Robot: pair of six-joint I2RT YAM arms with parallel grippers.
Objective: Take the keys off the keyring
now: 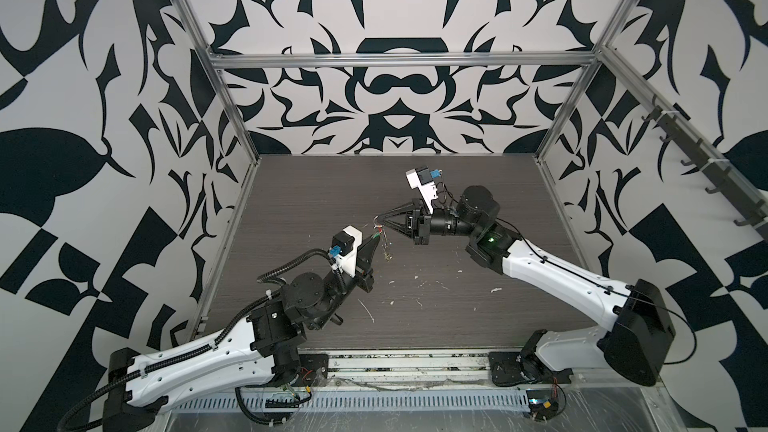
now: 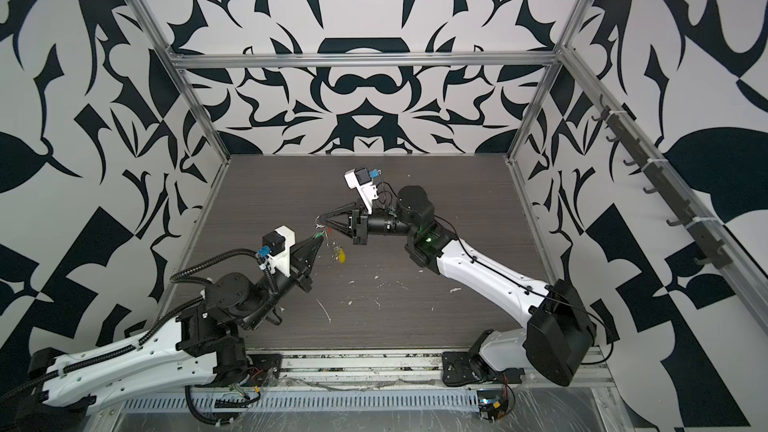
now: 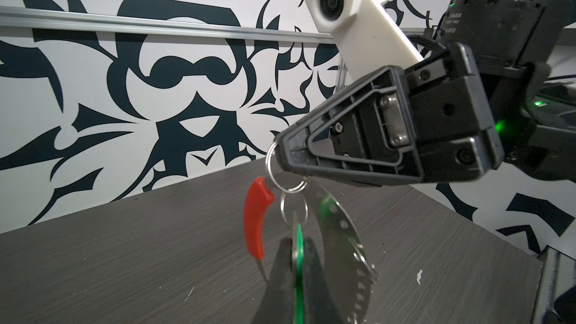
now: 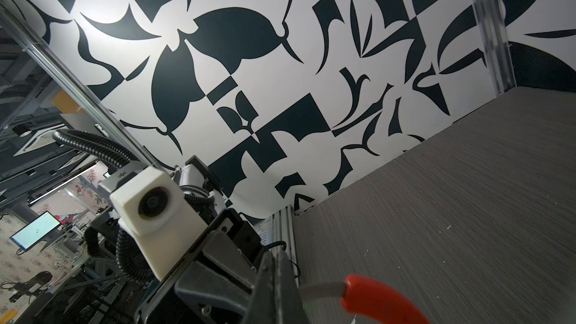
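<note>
**A:** Where was the keyring located?

**B:** The keyring (image 3: 270,163) was held clear of the desk (image 1: 415,184), above its middle. Its hoop was pinched in the closed right gripper (image 3: 280,155). The red sleeve (image 3: 255,219) hung just below that pinch.

**A:** And the other side?

**B:** The left gripper (image 3: 297,244) was clamped on the green key (image 3: 300,275), which was linked to the hoop by a small silver ring (image 3: 293,210). The yellow key (image 2: 341,258) dangled lowest, gripped by nothing.

**A:** Why was it held so?

**B:** The hoop was judged to be anchored so that the green key could be worked along it. With everything lifted, the small rings were judged to hang free rather than tangle. Neither key was seen off the hoop. The hoop's opening could not be made out.
</note>
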